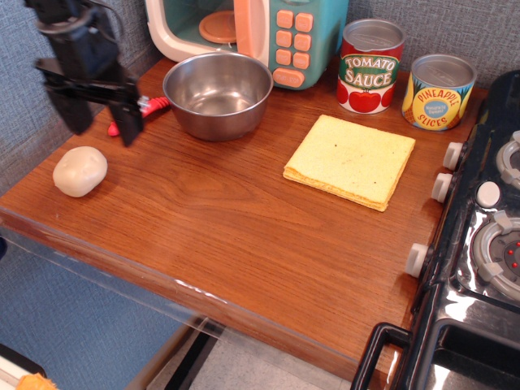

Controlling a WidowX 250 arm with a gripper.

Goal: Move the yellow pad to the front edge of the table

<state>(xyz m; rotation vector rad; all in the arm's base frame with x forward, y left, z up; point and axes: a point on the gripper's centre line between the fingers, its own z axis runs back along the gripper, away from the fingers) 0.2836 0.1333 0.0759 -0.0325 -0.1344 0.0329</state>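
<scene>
The yellow pad (350, 160) lies flat on the table (236, 236) at the back right, in front of the two cans. It is pale yellow, roughly square, with a few dark specks. My gripper (103, 128) hangs at the far left, above the table's left side, well away from the pad. Its two black fingers are spread apart and hold nothing. The rounded front edge of the table, with a clear plastic strip (122, 280), runs from the left down toward the lower right.
A steel bowl (218, 93) stands at the back left. A red handle (140, 112) lies beside it, partly behind my gripper. A whitish lump (80, 171) sits at the left. A toy microwave (252, 32), tomato sauce can (370, 65), pineapple can (439, 91) and black toy stove (479, 244) border the table.
</scene>
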